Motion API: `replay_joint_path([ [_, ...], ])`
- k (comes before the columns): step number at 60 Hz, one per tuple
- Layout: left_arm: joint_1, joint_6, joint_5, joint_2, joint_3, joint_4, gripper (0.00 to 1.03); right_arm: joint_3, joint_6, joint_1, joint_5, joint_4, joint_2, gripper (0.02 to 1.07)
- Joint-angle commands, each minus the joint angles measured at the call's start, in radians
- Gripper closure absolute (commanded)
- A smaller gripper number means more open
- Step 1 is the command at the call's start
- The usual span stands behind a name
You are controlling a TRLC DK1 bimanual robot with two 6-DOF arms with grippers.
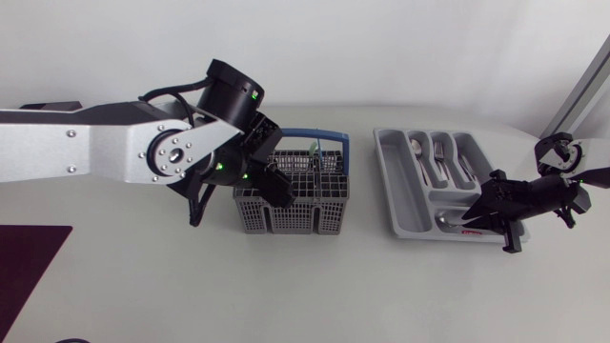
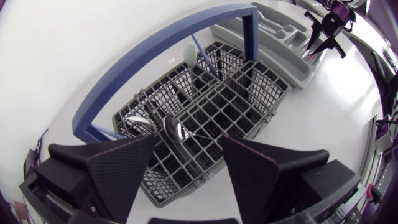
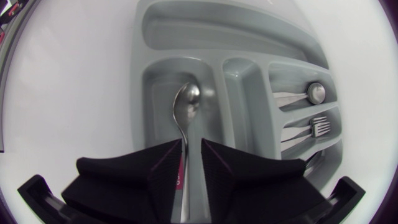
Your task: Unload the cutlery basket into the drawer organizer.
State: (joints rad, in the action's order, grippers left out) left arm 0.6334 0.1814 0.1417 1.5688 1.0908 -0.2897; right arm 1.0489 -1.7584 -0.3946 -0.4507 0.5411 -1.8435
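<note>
The grey cutlery basket [image 1: 291,195] with a blue handle stands mid-table. My left gripper [image 1: 272,176] hovers over its left part, open. In the left wrist view the fingers [image 2: 124,168] stand wide apart above the basket [image 2: 249,93], with a metal utensil [image 2: 177,129] upright in a cell between them. The grey drawer organizer [image 1: 400,191] lies to the right. My right gripper [image 1: 474,217] is at its near right corner. A spoon [image 3: 186,102] lies in a compartment, its handle between the slightly parted fingers of my right gripper [image 3: 191,155].
Other compartments of the organizer [image 3: 143,37] hold a spoon [image 3: 314,93] and a fork [image 3: 317,126]. A pale-handled utensil [image 2: 186,53] stands at the basket's far side. A dark mat [image 1: 24,267] lies at the table's left front.
</note>
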Motion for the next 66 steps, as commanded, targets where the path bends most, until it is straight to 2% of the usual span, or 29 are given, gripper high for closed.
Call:
replay_joint_path([
  [1,0.009,0.004,0.016,0.031,0.031,0.012,0.17,-0.046,-0.013,-0.001,0.001,-0.001,0.052,0.43],
  [11,0.012,0.0,0.039,0.033,0.038,0.017,0.17,-0.078,0.019,0.005,-0.025,0.036,0.185,0.26],
  [16,0.019,-0.003,0.059,0.031,0.04,0.018,0.17,-0.09,0.043,0.011,-0.069,0.112,0.285,0.21],
  [22,0.023,-0.008,0.076,0.028,0.037,0.021,0.17,-0.136,0.091,0.03,-0.121,0.135,0.395,0.17],
  [39,0.019,-0.023,0.085,0.03,0.014,0.053,0.19,-0.263,0.237,0.106,-0.226,0.177,0.644,0.17],
  [41,0.015,-0.026,0.085,0.031,0.012,0.057,0.22,-0.279,0.257,0.122,-0.227,0.177,0.672,0.17],
  [47,0.011,-0.03,0.085,0.034,0.011,0.066,0.24,-0.319,0.324,0.165,-0.243,0.177,0.748,0.17],
  [48,0.011,-0.031,0.085,0.039,0.011,0.067,0.29,-0.329,0.338,0.177,-0.244,0.177,0.767,0.17],
  [54,0.005,-0.039,0.085,0.05,0.012,0.078,0.38,-0.366,0.422,0.234,-0.246,0.163,0.839,0.17],
  [66,-0.017,-0.042,0.085,0.089,0.023,0.077,0.4,-0.402,0.539,0.329,-0.244,0.152,0.929,0.17],
])
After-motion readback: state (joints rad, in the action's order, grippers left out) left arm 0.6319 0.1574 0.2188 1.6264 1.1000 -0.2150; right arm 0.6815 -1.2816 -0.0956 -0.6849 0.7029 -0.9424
